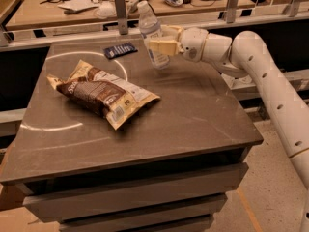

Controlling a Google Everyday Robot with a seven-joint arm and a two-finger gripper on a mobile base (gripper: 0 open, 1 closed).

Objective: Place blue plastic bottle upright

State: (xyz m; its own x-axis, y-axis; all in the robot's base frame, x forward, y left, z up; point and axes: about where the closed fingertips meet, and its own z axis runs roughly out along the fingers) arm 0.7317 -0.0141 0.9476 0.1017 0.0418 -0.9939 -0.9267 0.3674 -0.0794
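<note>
The blue plastic bottle is clear with a white cap and a white label. It is nearly upright, tilted a little to the left, near the far middle of the dark table. My gripper comes in from the right on the white arm and is shut on the bottle's middle. The bottle's base is at or just above the tabletop; I cannot tell whether it touches.
A brown and white snack bag lies on the left half of the table. A flat dark-blue packet lies at the far edge, left of the bottle. A cluttered workbench with rail posts stands behind.
</note>
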